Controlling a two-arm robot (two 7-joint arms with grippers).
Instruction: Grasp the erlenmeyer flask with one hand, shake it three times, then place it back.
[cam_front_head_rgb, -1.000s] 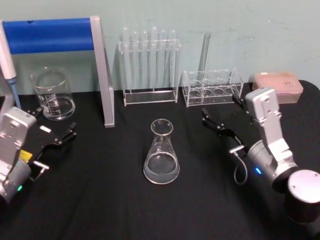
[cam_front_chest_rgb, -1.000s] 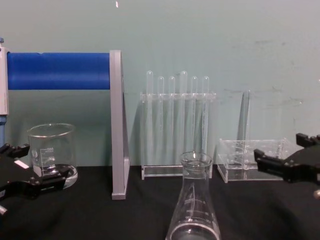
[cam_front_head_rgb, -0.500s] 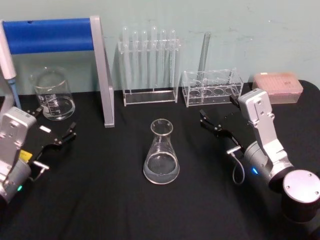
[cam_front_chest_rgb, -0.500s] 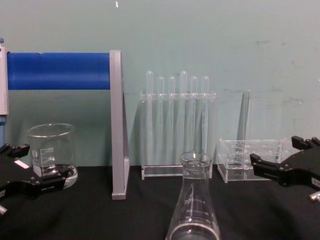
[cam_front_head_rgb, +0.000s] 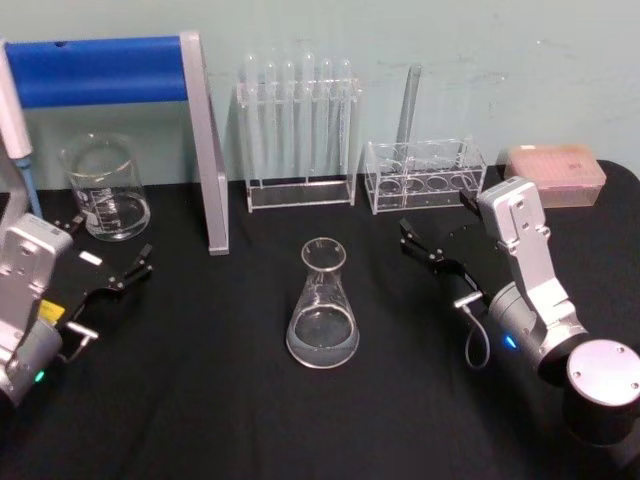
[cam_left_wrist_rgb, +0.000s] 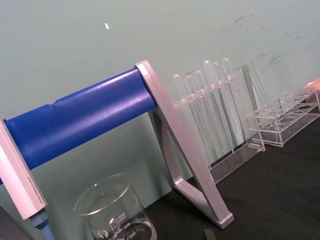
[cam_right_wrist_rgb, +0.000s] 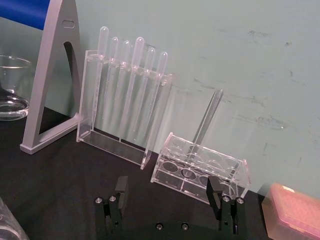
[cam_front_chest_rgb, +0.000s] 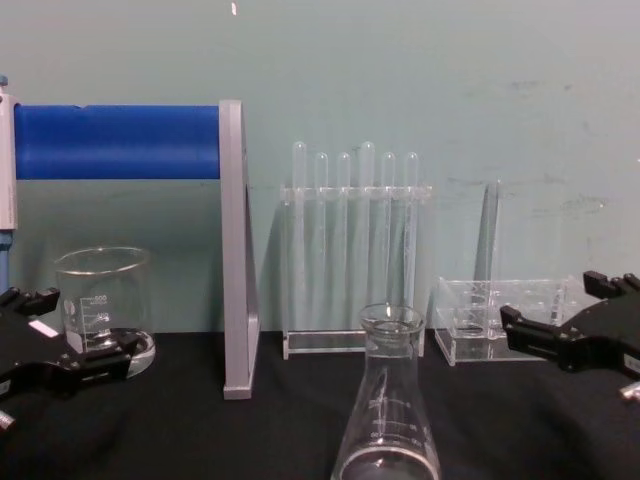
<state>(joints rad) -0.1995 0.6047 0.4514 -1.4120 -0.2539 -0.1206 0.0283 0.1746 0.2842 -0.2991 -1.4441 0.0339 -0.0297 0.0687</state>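
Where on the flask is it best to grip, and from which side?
Grip the flask at its narrow neck, under the flared rim, coming from its right with the open right claw. It stands upright, and the cone below is too wide.

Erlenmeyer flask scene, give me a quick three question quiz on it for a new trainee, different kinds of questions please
1. True or false: the right gripper is shut on the erlenmeyer flask.
2. Which glassware stands nearest the left gripper? A) the beaker B) the test tube rack C) a funnel
3. Fill in: the flask stands upright on the black ____.

Key: 1. False, it is open and apart from the flask, to the flask's right. 2. A. 3. table.
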